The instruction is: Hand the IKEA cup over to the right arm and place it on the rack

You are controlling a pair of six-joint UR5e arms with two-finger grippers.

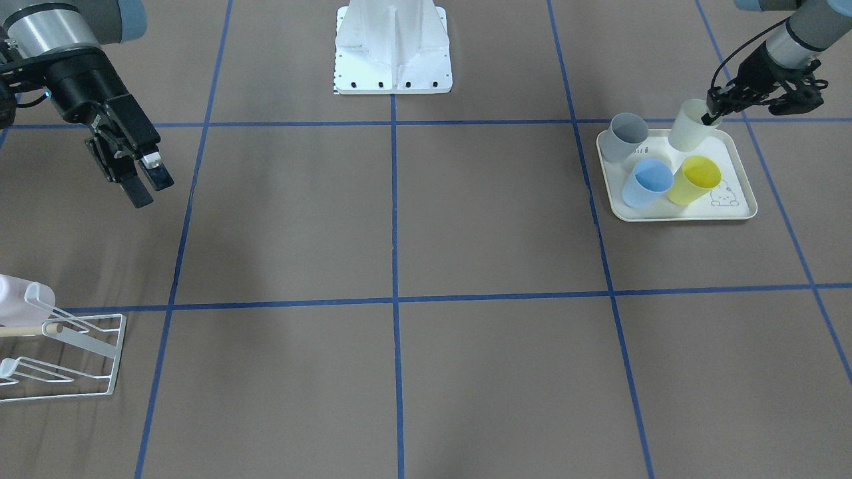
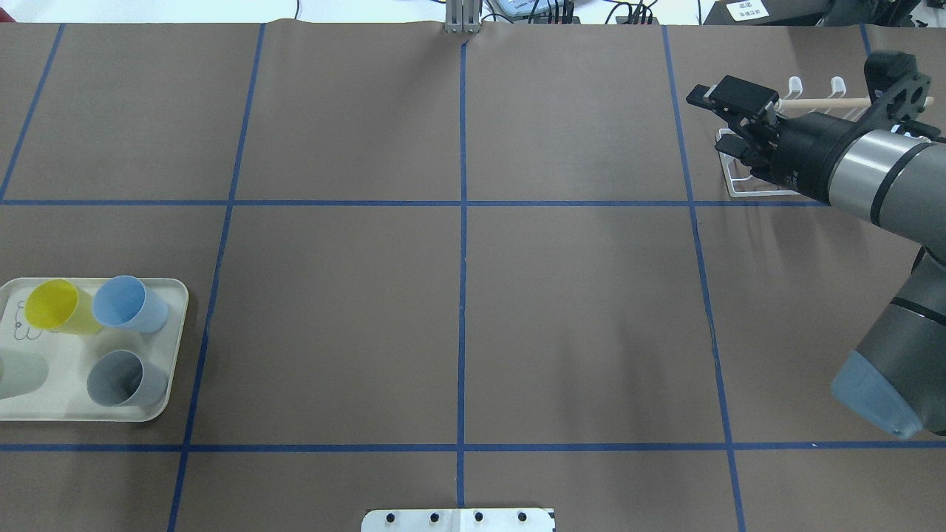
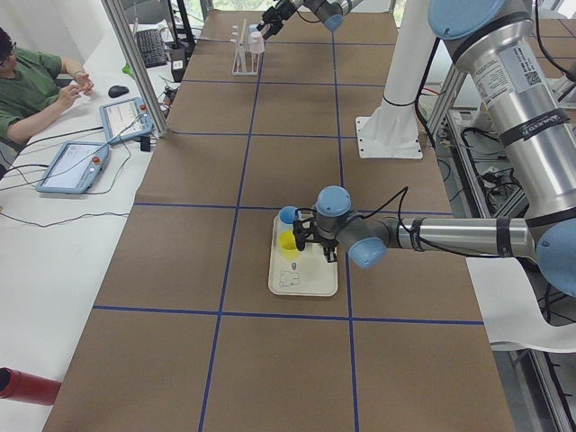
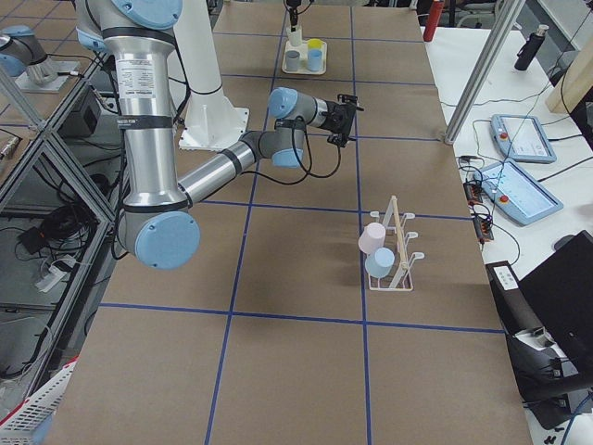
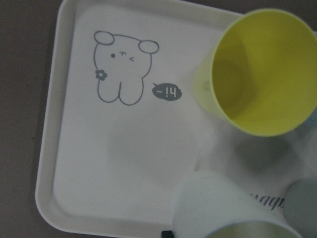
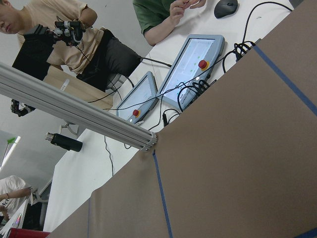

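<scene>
The IKEA cup [image 1: 689,126], pale green-white, stands at the back of a cream animal-printed tray [image 1: 685,216]. My left gripper [image 1: 711,114] has one finger inside the cup's rim and looks shut on its wall. The left wrist view shows that cup [image 5: 223,208] close below the camera. My right gripper [image 1: 151,185] hangs open and empty above the table. In the overhead view the right gripper [image 2: 713,122] is in front of the white wire rack [image 2: 746,188]. The rack [image 4: 398,250] holds a pink cup [image 4: 372,238] and a blue cup [image 4: 379,263].
Yellow [image 1: 695,179], blue [image 1: 647,184] and grey [image 1: 628,136] cups share the tray. The white robot base [image 1: 393,46] stands at the table's back middle. A seated person [image 3: 27,81] and control tablets [image 3: 72,166] are beside the table's front edge.
</scene>
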